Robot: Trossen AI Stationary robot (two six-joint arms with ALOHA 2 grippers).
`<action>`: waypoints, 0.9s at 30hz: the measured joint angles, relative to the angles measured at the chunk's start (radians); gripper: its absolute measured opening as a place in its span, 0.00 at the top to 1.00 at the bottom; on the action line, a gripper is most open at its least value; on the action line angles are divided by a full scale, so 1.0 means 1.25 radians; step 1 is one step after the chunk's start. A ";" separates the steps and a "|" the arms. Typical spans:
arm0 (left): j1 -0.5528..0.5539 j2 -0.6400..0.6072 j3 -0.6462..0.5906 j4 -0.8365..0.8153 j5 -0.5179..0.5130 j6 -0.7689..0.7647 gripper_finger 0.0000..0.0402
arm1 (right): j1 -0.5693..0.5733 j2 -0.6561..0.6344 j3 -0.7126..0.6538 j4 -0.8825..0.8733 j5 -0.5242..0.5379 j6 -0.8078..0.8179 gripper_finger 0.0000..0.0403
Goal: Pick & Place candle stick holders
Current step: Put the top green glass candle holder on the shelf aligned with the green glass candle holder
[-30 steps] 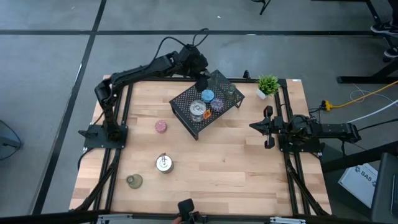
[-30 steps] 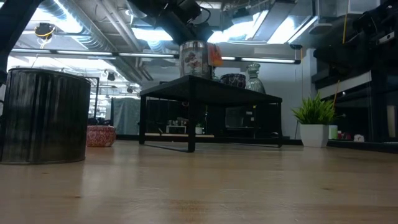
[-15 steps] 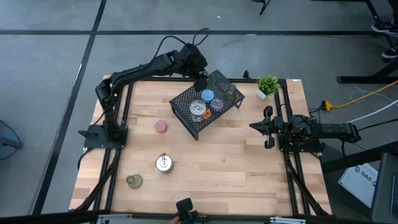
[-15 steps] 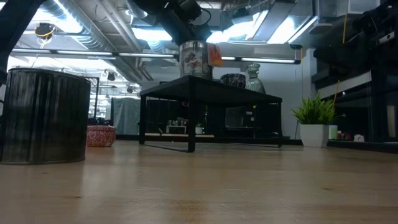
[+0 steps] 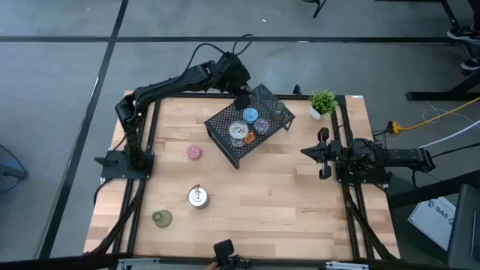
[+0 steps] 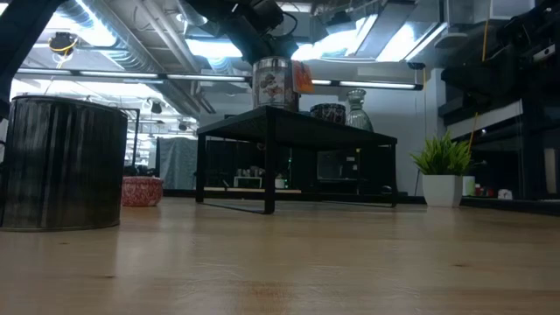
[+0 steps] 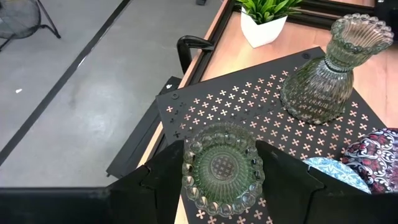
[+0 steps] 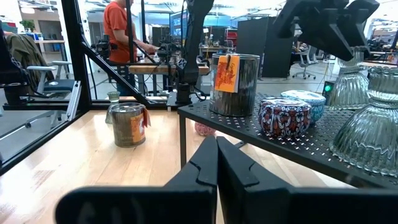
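black rack [image 7: 261, 99], copper-toned cross cutouts. green ribbed glass holder [image 7: 222, 169], beaded rim, starburst centre. second green glass holder [image 7: 323, 78], fluted. blue holder [image 5: 250, 115]. purple patterned cup [image 8: 284, 117], red-white-navy print. silver tin [image 8: 234, 84], orange tag. pink holder [image 5: 194, 152]. olive holder [image 5: 162, 218]. plant [image 5: 323, 101] green, white pot. table [image 5: 285, 202] pale wood, black frame.

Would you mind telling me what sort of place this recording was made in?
Probably a robotics lab or workshop: exposed ceiling ducts, framed workbenches where a person stands, and a floor-standing wooden table.
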 joint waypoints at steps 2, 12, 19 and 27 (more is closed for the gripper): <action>-0.001 0.000 0.000 0.000 0.000 0.000 0.55 | 0.000 0.000 0.000 0.000 0.000 0.000 1.00; -0.001 0.000 0.000 -0.006 0.001 -0.003 0.55 | 0.000 0.000 0.000 0.000 0.000 0.000 1.00; -0.002 -0.001 -0.020 0.004 0.001 -0.013 0.55 | 0.000 0.000 0.000 0.000 0.000 0.000 1.00; -0.002 -0.001 -0.021 0.010 0.001 -0.015 0.51 | 0.000 0.000 0.000 0.000 0.000 0.000 1.00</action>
